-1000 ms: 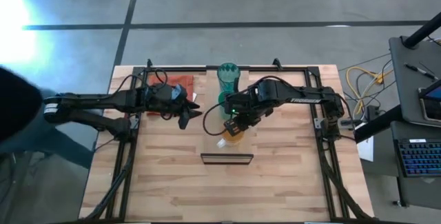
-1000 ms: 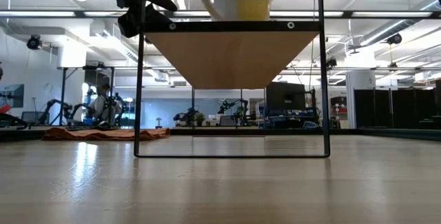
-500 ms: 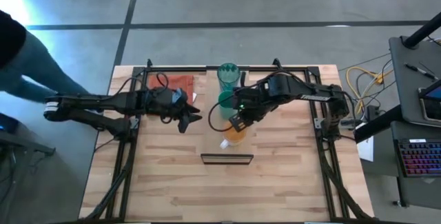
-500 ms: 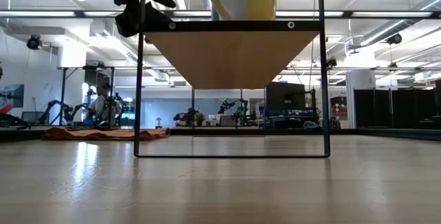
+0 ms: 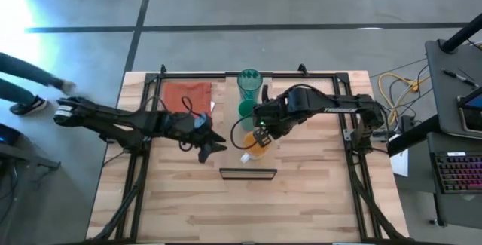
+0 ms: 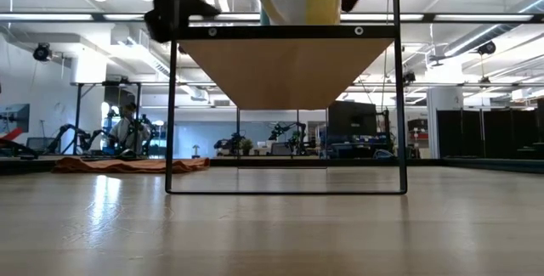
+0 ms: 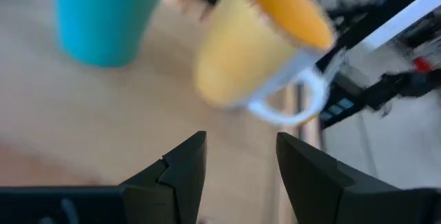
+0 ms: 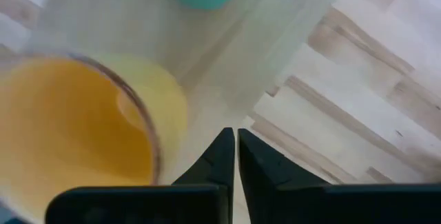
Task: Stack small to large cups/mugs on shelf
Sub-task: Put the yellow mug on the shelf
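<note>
Shelf (image 5: 248,153) carries orange mug (image 5: 257,148), empty, just beyond parted left gripper (image 7: 238,156); right gripper (image 8: 231,156) pinched together beside mug rim.

We list two dark jointed arms with black cables; right arm (image 5: 324,108) bears a green light.

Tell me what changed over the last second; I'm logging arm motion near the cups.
The left end effector moved along the table toward the orange mug, fingers open. The right end effector, fingers shut, shifted slightly above the mug. The mug shifted and turned slightly; the green cup, teal tumbler and shelf stayed put.
</note>
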Action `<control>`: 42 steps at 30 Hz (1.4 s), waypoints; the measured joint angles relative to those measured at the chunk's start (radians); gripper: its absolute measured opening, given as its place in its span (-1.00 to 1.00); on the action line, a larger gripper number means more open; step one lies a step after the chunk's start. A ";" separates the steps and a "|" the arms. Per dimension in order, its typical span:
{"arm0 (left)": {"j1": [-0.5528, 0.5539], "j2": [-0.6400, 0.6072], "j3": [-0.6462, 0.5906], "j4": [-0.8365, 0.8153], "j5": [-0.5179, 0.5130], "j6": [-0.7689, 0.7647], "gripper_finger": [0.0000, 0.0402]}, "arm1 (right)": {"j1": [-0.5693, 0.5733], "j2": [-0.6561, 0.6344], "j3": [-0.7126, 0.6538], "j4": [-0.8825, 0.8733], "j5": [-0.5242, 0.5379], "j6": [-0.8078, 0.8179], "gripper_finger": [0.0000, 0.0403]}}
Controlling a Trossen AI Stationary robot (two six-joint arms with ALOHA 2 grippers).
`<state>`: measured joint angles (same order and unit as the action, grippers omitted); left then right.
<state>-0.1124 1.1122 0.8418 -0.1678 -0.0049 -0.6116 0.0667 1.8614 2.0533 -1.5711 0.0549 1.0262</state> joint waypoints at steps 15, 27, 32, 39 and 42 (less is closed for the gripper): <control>-0.159 0.173 0.056 0.115 -0.082 -0.169 -0.19 | 0.085 -0.074 -0.091 0.001 0.025 -0.017 -0.95; -0.179 0.261 0.153 0.123 -0.132 -0.169 -0.19 | 0.088 -0.076 -0.189 0.050 0.054 -0.022 -0.95; -0.188 0.291 0.168 0.134 -0.128 -0.171 -0.19 | 0.088 -0.078 -0.201 0.098 0.070 -0.032 -0.95; -0.195 0.318 0.186 0.133 -0.127 -0.171 -0.19 | 0.083 -0.078 -0.209 0.159 0.070 -0.035 -0.95; -0.198 0.316 0.188 0.125 -0.112 -0.171 -0.19 | 0.083 -0.078 -0.208 0.165 0.070 -0.034 -0.95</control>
<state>-0.3107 1.4283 1.0298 -0.0432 -0.1173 -0.7825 0.1501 1.7836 1.8454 -1.4063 0.1253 0.9920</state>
